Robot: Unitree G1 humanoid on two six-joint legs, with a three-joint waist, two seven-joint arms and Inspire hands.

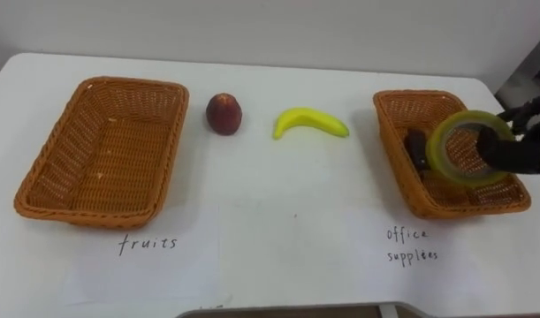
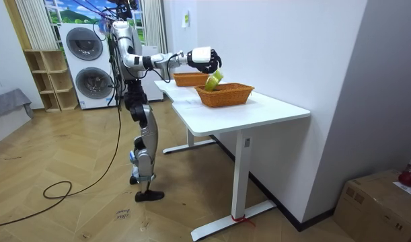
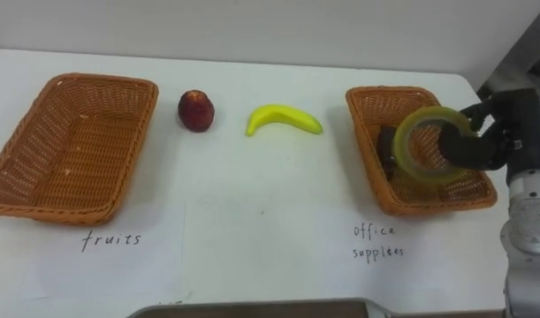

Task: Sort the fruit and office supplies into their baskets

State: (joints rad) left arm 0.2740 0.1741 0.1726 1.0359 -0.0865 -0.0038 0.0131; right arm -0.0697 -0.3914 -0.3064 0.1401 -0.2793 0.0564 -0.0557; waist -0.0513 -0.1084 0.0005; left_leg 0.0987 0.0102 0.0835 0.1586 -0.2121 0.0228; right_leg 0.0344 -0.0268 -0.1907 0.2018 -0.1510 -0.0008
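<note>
A yellowish tape roll point(image 1: 437, 152) is clasped by the curled fingers of the right hand point(image 1: 520, 148) above the right-side office-supplies basket point(image 1: 396, 155), apparently for release there; the peach point(image 1: 224, 113) and banana point(image 1: 309, 122) are left far-centre, unsorted.

White tabletop point(image 1: 278, 203) fills my view, against pale wall. Far left: wicker basket point(image 1: 86, 214), sitting flat. Just right of its far corner I see reddish round fruit point(image 1: 224, 114), upright, apart from basket. Banana point(image 1: 310, 122) next, lying on its side, ends curving toward me, clear of fruit. Far right: second wicker basket point(image 1: 446, 209). Handwritten label point(image 1: 148, 243) before left basket, another label point(image 1: 411, 245) before right one.
</note>
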